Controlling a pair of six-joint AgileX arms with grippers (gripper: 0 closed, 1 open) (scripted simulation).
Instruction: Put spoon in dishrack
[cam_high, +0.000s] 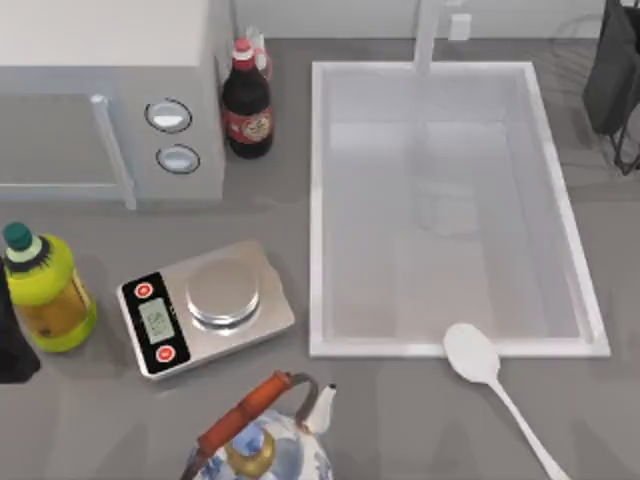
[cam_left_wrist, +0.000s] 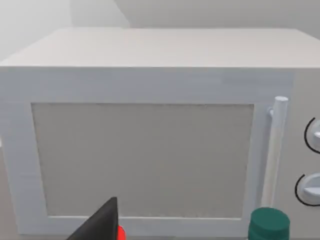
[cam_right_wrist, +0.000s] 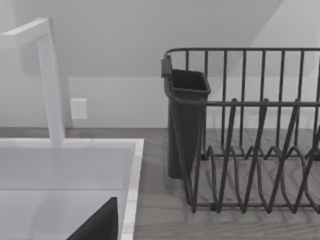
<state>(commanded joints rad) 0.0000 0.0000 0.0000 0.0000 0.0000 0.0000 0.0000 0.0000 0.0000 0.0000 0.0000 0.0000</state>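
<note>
Our plain white spoon with an oval bowl and a long thin handle lies flat on the grey bench, near the front right. Its bowl touches or just overlaps the front rim of the white rectangular sink basin, and its handle runs away from the basin toward the front right edge of the top view. Nothing holds it.

The dishrack of thin dark wires stands on the bench at the far right, beside the basin. In our right wrist view we see its curved loops and a dark cup-shaped holder hanging at its corner. A white tap rises behind the basin.

Our right hand shows as a dark finger at the edge of its wrist view, above the basin side near the rack; we cannot tell if it is released or clenched. Our left hand shows the same way, in front of the white microwave oven at the far left; its state we also cannot tell.

On the left part of the bench stand a dark cola bottle with red label, a yellow oil bottle with green cap, a silver kitchen scale and a patterned kettle with orange handle.
</note>
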